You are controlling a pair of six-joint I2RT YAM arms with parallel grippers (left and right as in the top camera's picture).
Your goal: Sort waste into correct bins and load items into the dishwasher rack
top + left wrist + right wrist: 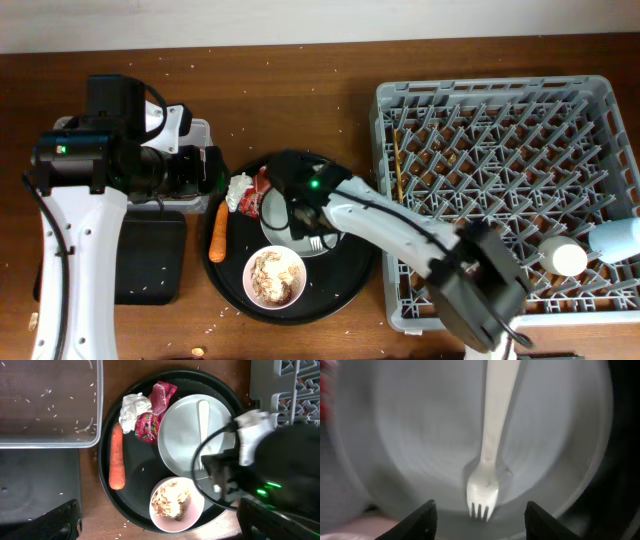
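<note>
Overhead view of a brown wooden surface [300, 60]. At centre, round black tray [350, 280], flanked on the frame's left by clear tub [50, 443] and shallow black tray [150, 255], and on the frame's right by grey dishwasher rack [500, 100].

Low over pale grey plate [272, 210], right tool [303, 222], with right arm [400, 235] slanting across the tray from the rack side and hiding much of the plate from above. Seen from the right wrist: fingers set wide apart, gripping nothing, tines of white fork [487, 450] just ahead of the gap. Fork flat on the plate, handle pointing away. Above the clear tub, left tool [200, 168]; its fingers fully open.

Along the tray's tub-side edge, orange carrot [116, 460] lying lengthwise. Bunched by its far end, crumpled white tissue [134, 410] and red wrapper [155, 415], the wrapper against the plate's rim. Just beside the plate, white bowl [199, 507] holding beige food scraps [171, 501].

Bare tray floor in a narrow strip between carrot and plate and a wider crescent on the rack side. Tray rim close against the rack's wall; tub corner near the tray.

On the tub floor, scattered rice grains [82, 425]. In the rack's corner nearest the right arm's base, white cup [567, 258] and small light-blue cup [618, 238] side by side among the pegs.
</note>
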